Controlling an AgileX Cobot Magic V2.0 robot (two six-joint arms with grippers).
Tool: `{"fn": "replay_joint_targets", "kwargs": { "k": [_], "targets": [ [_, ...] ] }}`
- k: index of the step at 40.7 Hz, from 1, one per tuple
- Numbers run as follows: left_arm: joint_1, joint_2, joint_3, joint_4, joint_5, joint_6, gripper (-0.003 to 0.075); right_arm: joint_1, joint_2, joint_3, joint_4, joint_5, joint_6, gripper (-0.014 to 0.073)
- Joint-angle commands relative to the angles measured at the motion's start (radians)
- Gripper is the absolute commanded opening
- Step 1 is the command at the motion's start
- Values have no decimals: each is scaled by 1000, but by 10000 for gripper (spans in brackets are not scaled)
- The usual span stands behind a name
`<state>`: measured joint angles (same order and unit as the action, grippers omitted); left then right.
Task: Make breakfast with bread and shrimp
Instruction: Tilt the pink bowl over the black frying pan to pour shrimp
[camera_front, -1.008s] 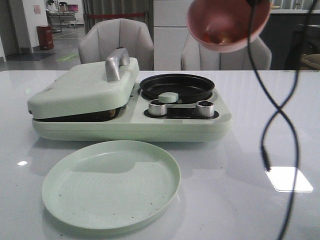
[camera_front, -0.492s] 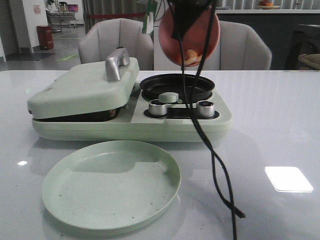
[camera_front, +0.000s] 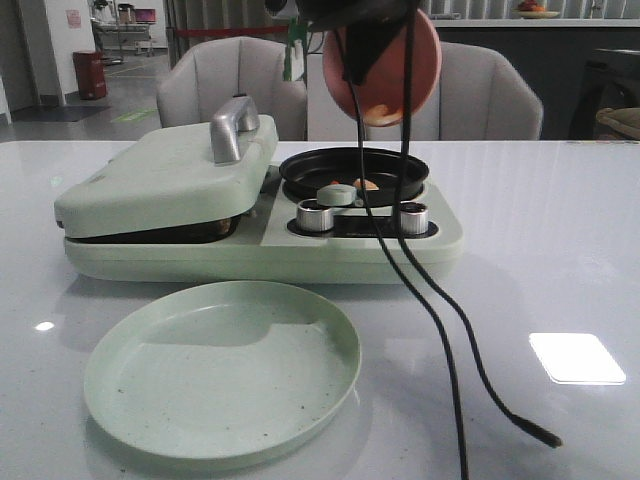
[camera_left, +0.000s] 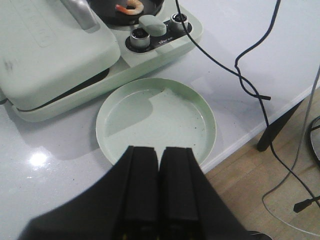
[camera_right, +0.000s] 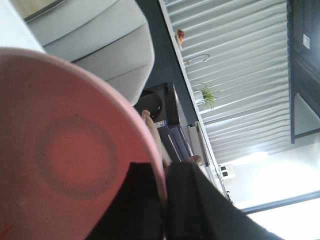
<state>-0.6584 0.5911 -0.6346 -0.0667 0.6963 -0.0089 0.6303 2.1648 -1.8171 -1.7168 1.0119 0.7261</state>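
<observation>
Right gripper: clamped on the rim of a pink bowl, tipped on edge above the pan.
Left gripper: fingers pressed together, holding nothing, above the green plate.
Shrimp: lying in the pan; also visible in the left wrist view.
Bread: not visible; cooker lid down.
Cable: dangling from the right arm across the knobs.
Risk: cable could snag a knob or drag over the plate when the arm withdraws; bowl could slip from the thin rim grip.
</observation>
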Motion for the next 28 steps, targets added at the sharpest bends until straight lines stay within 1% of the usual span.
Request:
{"fn": "replay_joint_targets", "kwargs": {
  "k": [1,9,17,23,28],
  "targets": [
    [-5,1,-30,-2,-68,-9,101,0,-73,-75,-95,73,9,45],
    [-5,1,-30,-2,-68,-9,101,2,-73,-144,-95,95,-11,45],
    [-5,1,-30,-2,-68,-9,101,4,-72,-155,-95,79,-11,45],
    [-5,1,-30,-2,-68,-9,101,9,-51,-152,-23,42,-11,45],
    [-5,1,-30,-2,-68,-9,101,9,1,-152,-12,67,-31,45]
  ]
}}
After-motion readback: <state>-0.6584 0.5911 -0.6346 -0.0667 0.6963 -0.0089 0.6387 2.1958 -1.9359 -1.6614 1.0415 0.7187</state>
